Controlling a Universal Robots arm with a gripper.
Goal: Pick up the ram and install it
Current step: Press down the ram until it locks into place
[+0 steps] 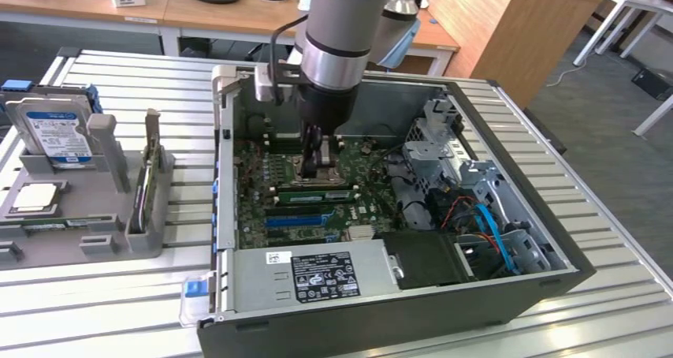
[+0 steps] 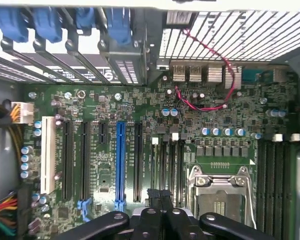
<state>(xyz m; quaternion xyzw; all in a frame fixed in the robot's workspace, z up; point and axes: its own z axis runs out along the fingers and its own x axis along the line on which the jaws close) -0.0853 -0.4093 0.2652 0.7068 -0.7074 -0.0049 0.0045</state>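
Table [image 1: 105,311]: pale slatted metal, carrying the case and the grey holder.
Case [image 1: 368,326]: a black computer case lying open on the table, with its silver power supply [image 1: 326,275] at the near edge.
Ram [image 1: 312,194]: a green stick low on the motherboard [image 2: 190,100], in the row of long slots just near of the CPU socket [image 2: 217,195]. I can't tell how deep it sits.
Ram axis: the long side runs along the exterior view's left-right line, parallel to the slots, with its ends pointing to the case's side walls.
Gripper [image 1: 318,169] [image 2: 162,197]: clenched, fingers pressed together with nothing between them. It hangs upright over the ram, just near of the socket, and I can't make out any contact.
Holder [image 1: 94,216]: a grey fixture on the exterior view's left, well apart from the gripper. It holds a blue-labelled hard drive [image 1: 58,133] and a thin board [image 1: 144,184] standing on edge, long axis near to far.
Room: wooden desks [image 1: 137,15] and a wooden cabinet [image 1: 505,35] beyond the table, on grey floor.
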